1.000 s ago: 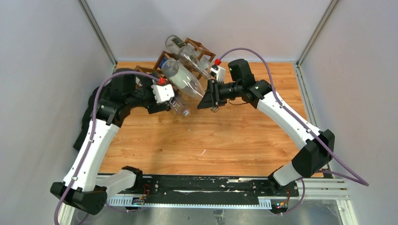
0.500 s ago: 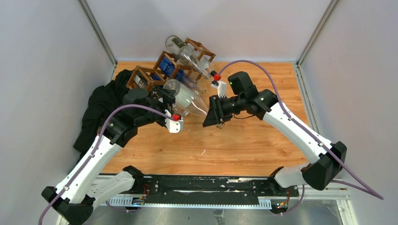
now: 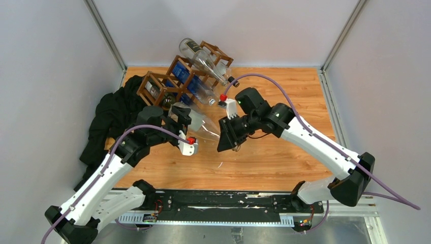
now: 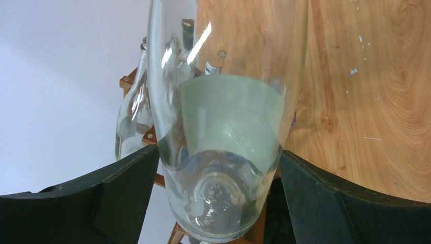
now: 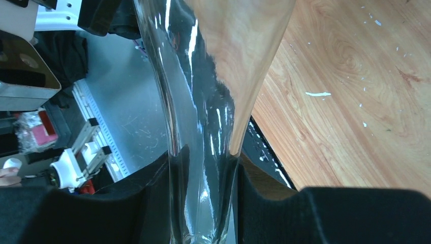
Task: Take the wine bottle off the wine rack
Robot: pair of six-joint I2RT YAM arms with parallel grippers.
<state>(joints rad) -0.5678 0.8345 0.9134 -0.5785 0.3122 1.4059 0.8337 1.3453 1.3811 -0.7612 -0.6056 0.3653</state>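
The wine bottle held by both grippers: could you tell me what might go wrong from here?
The right gripper pinches only the narrow glass neck of the wine bottle, so it might slip. The left gripper holds the base; uneven arm motion could twist the rigid bottle loose.

A clear wine bottle [image 4: 228, 127] fills the middle, thick base nearest and a pale label [image 4: 231, 117] around its body. The left gripper [image 4: 218, 152] has its two black fingers [image 4: 127, 193] pressed against the bottle's left and right sides. Far left, a second clear bottle [image 4: 133, 117] sits among the wine rack [image 4: 129, 81] bars. The wooden table [image 4: 366, 91] lies to the right.
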